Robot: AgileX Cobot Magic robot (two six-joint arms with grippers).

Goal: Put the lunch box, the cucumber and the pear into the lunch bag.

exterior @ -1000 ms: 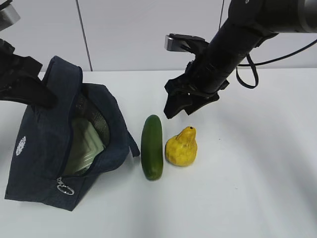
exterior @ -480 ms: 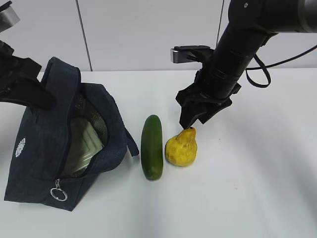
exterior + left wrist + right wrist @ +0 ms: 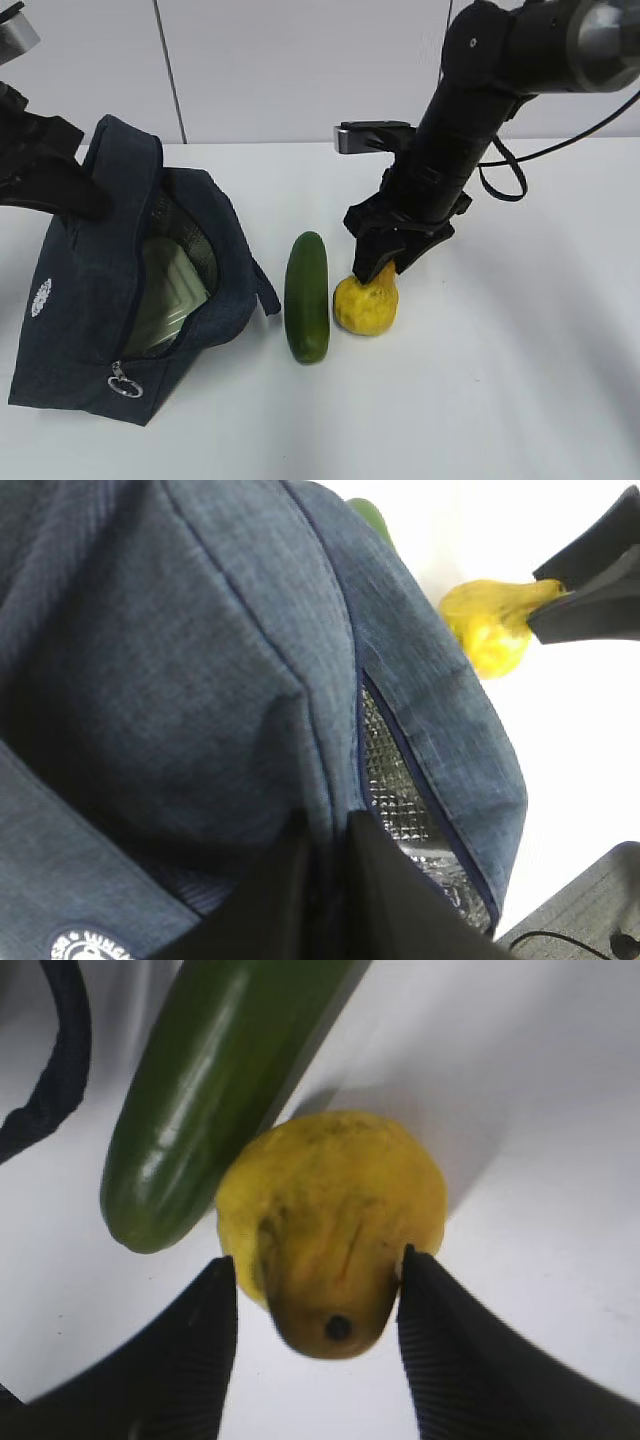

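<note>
Right hand open astride pear neck; left hand pinches lunch bag (lunch box half hidden inside).

The right arm is angled down from the upper right of the exterior view, its wrist bent so that the right gripper points at the tabletop. Its jaws are spread, one ridged finger set on each side of the pear's neck. The left gripper is seen at the far left, its jaws pinched on the lunch bag's fabric.
</note>
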